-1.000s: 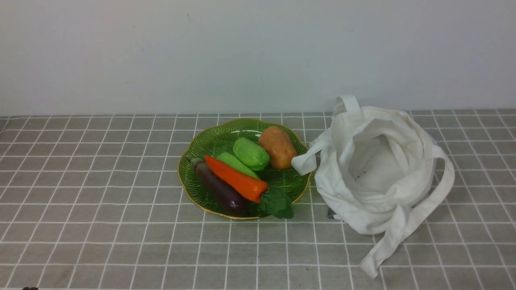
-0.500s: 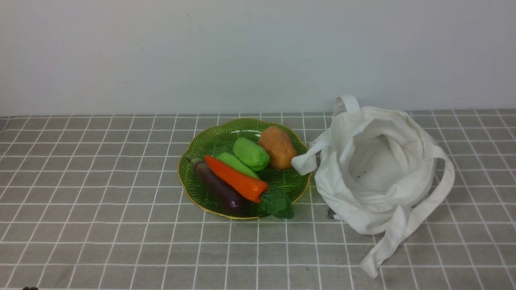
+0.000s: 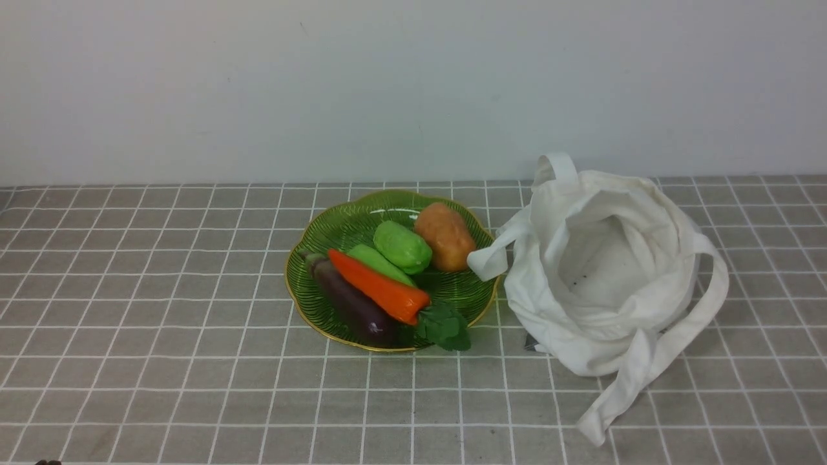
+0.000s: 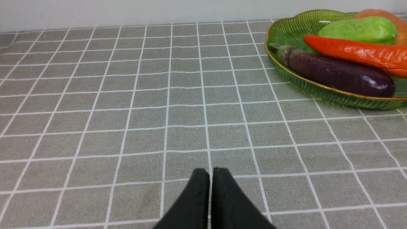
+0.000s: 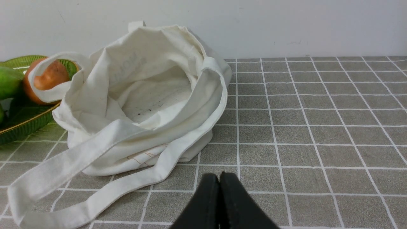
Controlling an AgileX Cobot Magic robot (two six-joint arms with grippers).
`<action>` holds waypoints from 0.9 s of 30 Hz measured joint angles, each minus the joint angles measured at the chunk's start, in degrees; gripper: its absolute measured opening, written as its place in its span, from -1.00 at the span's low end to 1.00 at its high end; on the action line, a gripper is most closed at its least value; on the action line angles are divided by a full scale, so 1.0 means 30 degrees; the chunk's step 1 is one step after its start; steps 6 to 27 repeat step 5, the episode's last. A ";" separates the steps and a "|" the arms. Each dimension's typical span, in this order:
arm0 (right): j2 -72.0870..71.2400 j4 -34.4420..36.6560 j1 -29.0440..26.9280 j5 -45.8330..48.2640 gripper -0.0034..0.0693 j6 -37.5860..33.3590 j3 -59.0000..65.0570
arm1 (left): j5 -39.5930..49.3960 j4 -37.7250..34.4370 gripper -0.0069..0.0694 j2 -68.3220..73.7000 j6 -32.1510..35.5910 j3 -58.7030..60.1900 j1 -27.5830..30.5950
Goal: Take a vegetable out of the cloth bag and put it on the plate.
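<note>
The vegetable, an orange carrot (image 3: 380,287) with a green leafy top, lies across the green plate (image 3: 336,223), resting against a purple eggplant (image 3: 352,303). In the left wrist view the carrot (image 4: 359,54) and the plate (image 4: 286,27) show at the far side. The white cloth bag (image 3: 607,265) sits open to the plate's right, and nothing shows inside it (image 5: 152,95). My left gripper (image 4: 211,171) is shut with nothing in it, low over the cloth, well short of the plate. The right gripper (image 5: 219,175) is shut and holds nothing, just short of the bag's strap.
A potato (image 3: 444,236) and a green vegetable (image 3: 402,247) share the plate. One bag strap (image 3: 491,255) drapes over the plate's rim; another (image 3: 620,394) trails toward the front. A grey checked cloth (image 3: 161,336) covers the table, and a white wall (image 3: 387,84) stands behind.
</note>
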 joint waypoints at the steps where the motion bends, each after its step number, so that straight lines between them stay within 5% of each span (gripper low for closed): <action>1: 0.0000 0.0000 0.0000 0.0000 -0.95 0.0000 0.0000 | 0.0000 0.0000 -0.83 0.0000 0.0000 0.0000 0.0000; 27: 0.0000 0.0000 0.0000 0.0000 -0.95 0.0000 0.0000 | 0.0000 0.0000 -0.83 0.0000 0.0000 0.0000 0.0000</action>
